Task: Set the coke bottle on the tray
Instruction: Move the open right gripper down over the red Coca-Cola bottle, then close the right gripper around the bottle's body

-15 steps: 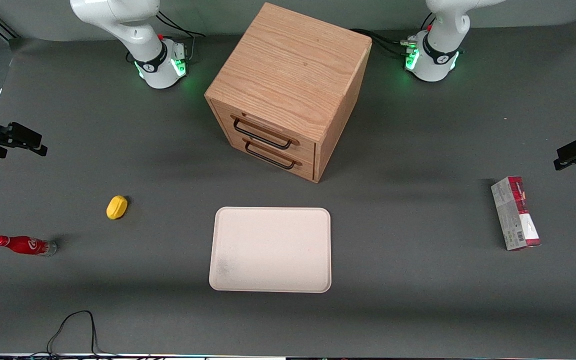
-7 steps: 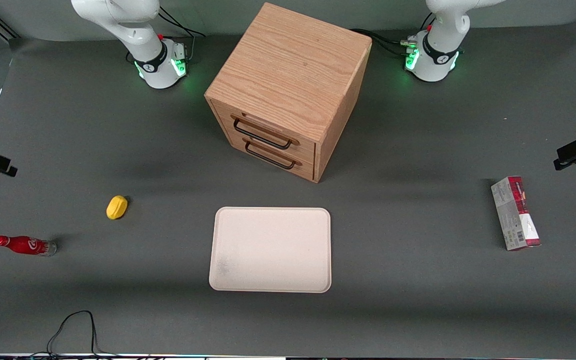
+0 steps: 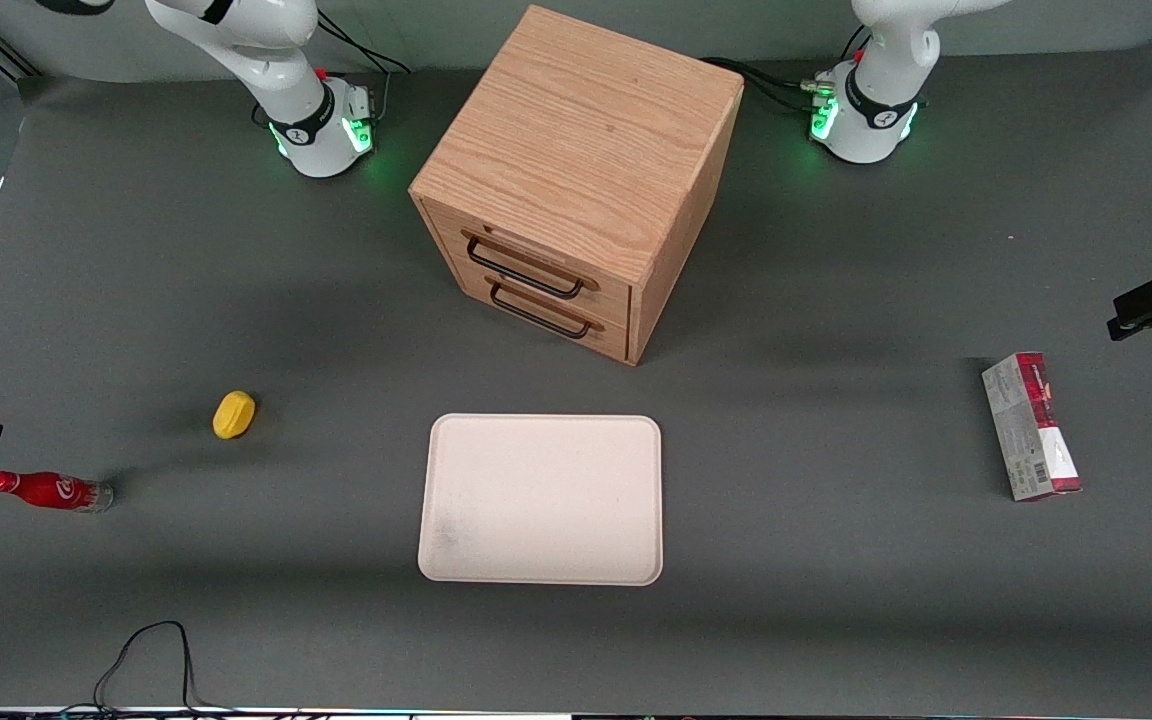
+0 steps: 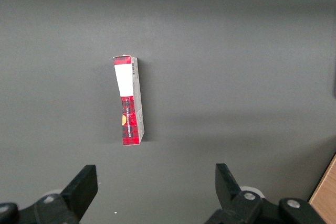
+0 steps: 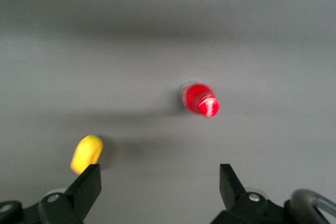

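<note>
Above coke bottle (image 5: 200, 99), open claw (image 5: 159, 187) now nearer

The worktop (image 3: 836, 600) is being overlooked from high in front; the coke bottle (image 3: 49, 491) (image 5: 200, 99) (shared) is being viewed downward past the spread tool (image 5: 157, 187).

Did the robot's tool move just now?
Yes. The open tool slid nearer the front camera, approaching the coke bottle, which stayed put beside the lemon.

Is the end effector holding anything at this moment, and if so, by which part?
Nothing is held. The end effector is open above the table, apart from the coke bottle, which stands untouched.
</note>
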